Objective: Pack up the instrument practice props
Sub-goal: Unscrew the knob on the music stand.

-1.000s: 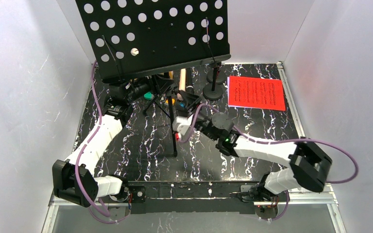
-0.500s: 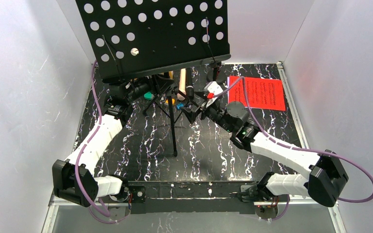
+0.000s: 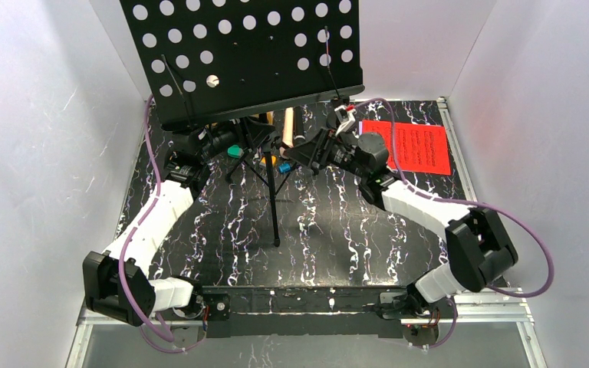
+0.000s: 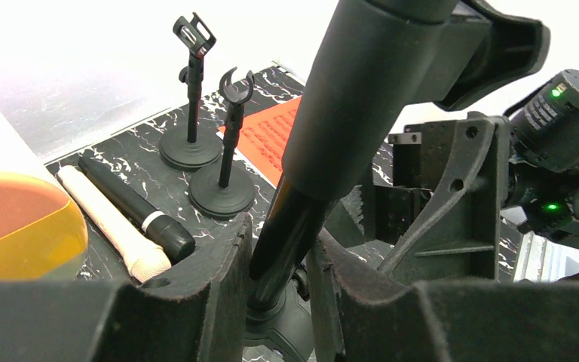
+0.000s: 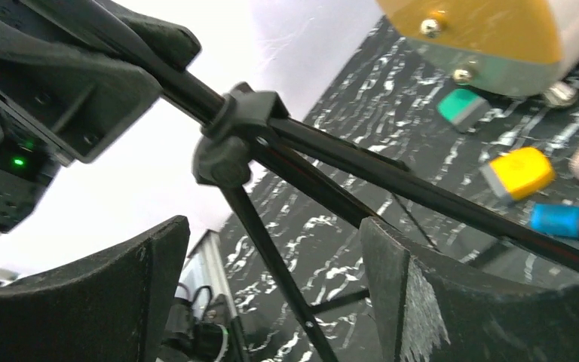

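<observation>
left claw point(image 4: 275, 290): clenched on the pole point(image 4: 347, 113) of the music rack point(image 3: 245, 54), low on the pole, near the leg joint
right claw point(image 5: 271, 290): released, jaws spread wide; tripod legs point(image 5: 271, 249) run between them; cannot tell if anything touches
music rack: upright at the far left of the worktop point(image 3: 337, 238), perforated plate tilted toward the camera
tripod hub point(image 5: 230, 143): just above the right claw's gap
red sheet point(image 3: 418, 146): flat at the far right of the worktop
microphones: cream one point(image 4: 113, 226) and black one point(image 4: 132, 207) lie side by side, touching, behind the rack
mic holders: two, upright, near holder point(image 4: 222, 196) and far holder point(image 4: 192, 147), between the microphones and the red sheet
</observation>
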`<state>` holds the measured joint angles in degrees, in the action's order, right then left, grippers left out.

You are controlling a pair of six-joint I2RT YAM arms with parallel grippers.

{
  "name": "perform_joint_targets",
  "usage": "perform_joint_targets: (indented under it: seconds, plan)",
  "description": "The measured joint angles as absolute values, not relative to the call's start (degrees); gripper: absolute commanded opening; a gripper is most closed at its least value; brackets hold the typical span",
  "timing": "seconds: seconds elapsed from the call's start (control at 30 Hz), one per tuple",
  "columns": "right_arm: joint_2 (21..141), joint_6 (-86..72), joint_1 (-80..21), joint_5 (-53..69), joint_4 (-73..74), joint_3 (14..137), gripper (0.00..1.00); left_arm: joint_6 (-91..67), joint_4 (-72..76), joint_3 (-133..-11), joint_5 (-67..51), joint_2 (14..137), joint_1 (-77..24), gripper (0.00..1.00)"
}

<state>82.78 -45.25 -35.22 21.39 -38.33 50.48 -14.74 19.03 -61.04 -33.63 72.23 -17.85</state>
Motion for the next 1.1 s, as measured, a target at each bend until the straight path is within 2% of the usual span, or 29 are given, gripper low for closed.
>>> perform_joint_targets:
  seconds: [0.3,0.57,0.9,1.1]
  plan:
    - [89.2,-55.4,-35.1,27.7,-44.2,58.7,0.75,-14.6,18.8,-61.1,-33.6,72.2,-17.8,0.0]
    - [91.5,-58.5,-34.9,29.4,-44.7,60.3,0.6,-14.6,18.8,-61.1,-33.7,72.3,-17.8,0.0]
    - [92.9,-58.6,-34.9,30.2,-43.0,60.9,0.49,-14.6,18.7,-61.3,-33.7,72.3,-17.8,0.0]
    - [93.4,-58.3,-34.9,30.2,-42.8,62.2,0.47,-14.6,18.3,-61.5,-33.7,72.3,-17.8,0.0]
